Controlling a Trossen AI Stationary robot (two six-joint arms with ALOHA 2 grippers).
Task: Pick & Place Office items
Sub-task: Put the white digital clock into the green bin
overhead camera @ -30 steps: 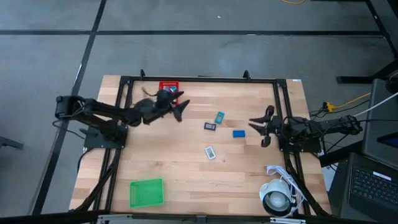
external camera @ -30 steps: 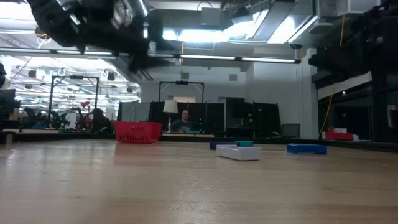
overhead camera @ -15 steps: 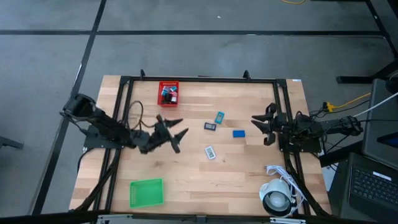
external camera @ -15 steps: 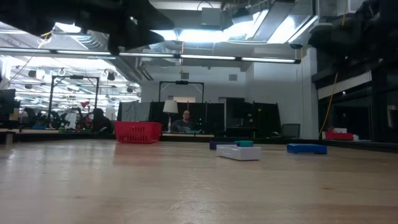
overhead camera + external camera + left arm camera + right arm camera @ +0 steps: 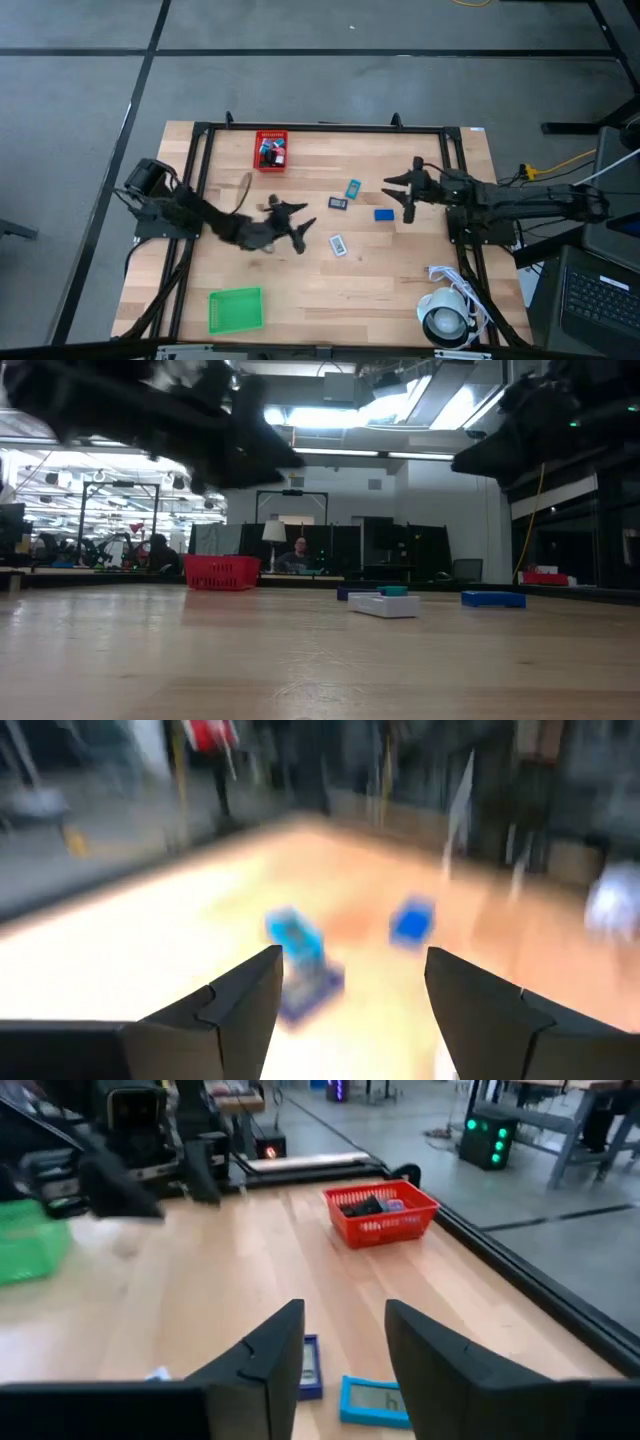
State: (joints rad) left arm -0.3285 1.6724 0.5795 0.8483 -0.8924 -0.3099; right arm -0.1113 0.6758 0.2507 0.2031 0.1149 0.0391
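Fingers of both grippers are spread apart, holding nothing. Left gripper (image 5: 300,228) hangs mid-table; the white item (image 5: 337,244) lies just beside it, toward the right arm. Right gripper (image 5: 398,191) is over the blue item (image 5: 384,214), w/ teal item (image 5: 352,188) and dark item (image 5: 338,203) near. Red bin (image 5: 270,150) already holds some pcs.

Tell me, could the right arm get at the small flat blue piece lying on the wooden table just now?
Probably yes. The right gripper hovers open close beside the small flat blue piece, which lies alone on bare wood. The left gripper is farther off, and nothing stands between.
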